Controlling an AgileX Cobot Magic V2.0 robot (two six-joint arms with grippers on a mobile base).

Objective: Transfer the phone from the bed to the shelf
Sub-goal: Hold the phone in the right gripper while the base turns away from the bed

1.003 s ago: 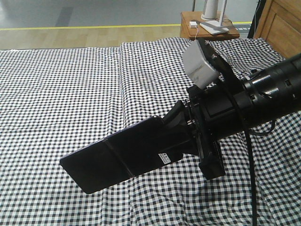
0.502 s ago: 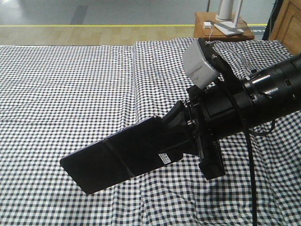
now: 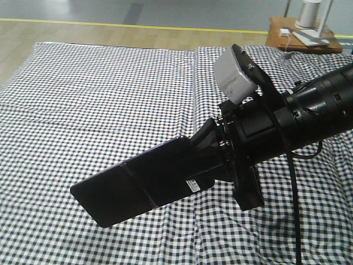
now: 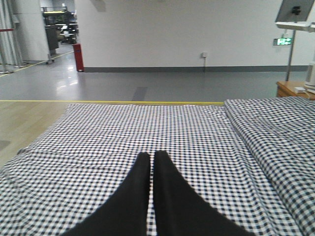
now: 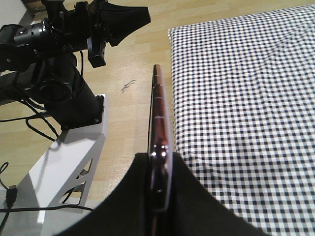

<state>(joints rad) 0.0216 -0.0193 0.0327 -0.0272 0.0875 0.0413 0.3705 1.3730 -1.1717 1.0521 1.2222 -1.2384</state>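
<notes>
Exterior front-facing view: the right end effector [image 3: 203,159] is clenched on the sticker end of the phone [image 3: 138,185]. The phone is held in the air over the bed [image 3: 110,83], its long axis running straight out from the fingers. The left end effector [image 4: 151,164] is clenched on nothing.

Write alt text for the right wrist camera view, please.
The right gripper pinches a black phone edge-on, its pinkish rim showing, seen against wooden floor with the checked bed to its right. The left gripper, shut and empty, is at top left above the robot's white base.
</notes>
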